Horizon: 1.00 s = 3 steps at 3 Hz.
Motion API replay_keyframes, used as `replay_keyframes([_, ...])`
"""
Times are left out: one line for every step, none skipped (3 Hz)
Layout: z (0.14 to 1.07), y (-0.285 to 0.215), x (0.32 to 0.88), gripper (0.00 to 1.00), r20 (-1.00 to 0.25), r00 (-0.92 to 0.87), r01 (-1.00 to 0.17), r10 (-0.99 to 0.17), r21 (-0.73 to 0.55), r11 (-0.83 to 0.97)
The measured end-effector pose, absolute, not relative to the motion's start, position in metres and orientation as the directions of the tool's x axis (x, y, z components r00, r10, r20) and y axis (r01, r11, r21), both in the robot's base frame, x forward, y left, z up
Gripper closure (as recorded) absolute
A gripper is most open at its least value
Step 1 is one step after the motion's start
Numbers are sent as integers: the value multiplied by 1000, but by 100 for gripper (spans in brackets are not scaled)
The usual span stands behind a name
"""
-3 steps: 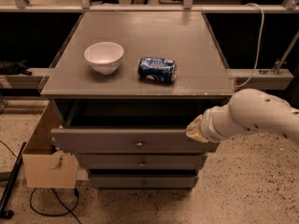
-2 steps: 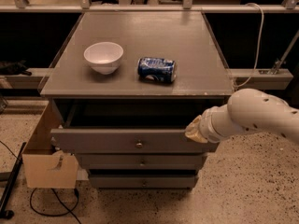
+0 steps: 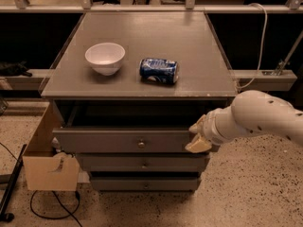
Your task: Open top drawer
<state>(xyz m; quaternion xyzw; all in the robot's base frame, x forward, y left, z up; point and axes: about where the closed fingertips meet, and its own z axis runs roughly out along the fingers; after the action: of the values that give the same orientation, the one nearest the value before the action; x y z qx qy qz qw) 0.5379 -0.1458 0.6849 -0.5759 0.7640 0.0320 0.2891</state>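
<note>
The grey cabinet (image 3: 151, 32) carries the top drawer (image 3: 109, 139) just under its slab, standing partly out, its shadowed inside showing nothing. The gripper (image 3: 199, 137) sits at the front's right end, likely placed to pull; it is open, not clamping. The white bowl (image 3: 105, 56) looks empty; a blue can (image 3: 158, 70) lies beside it

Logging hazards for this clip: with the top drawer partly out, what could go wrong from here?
1. The tool sits at the right end of the top drawer, away from its centre knob; an off-centre pull may skew and jam the drawer.
2. The can lies on its side on the cabinet top; a jerk might set it rolling toward the edge.
</note>
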Motion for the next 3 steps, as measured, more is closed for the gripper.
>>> replay_keyframes([685, -146, 538, 0, -479, -169, -899, -862, -284, 335])
replay_keyframes([685, -146, 537, 0, -479, -170, -898, -861, -283, 335])
replay_keyframes([638, -151, 551, 0, -466, -231, -891, -854, -252, 378])
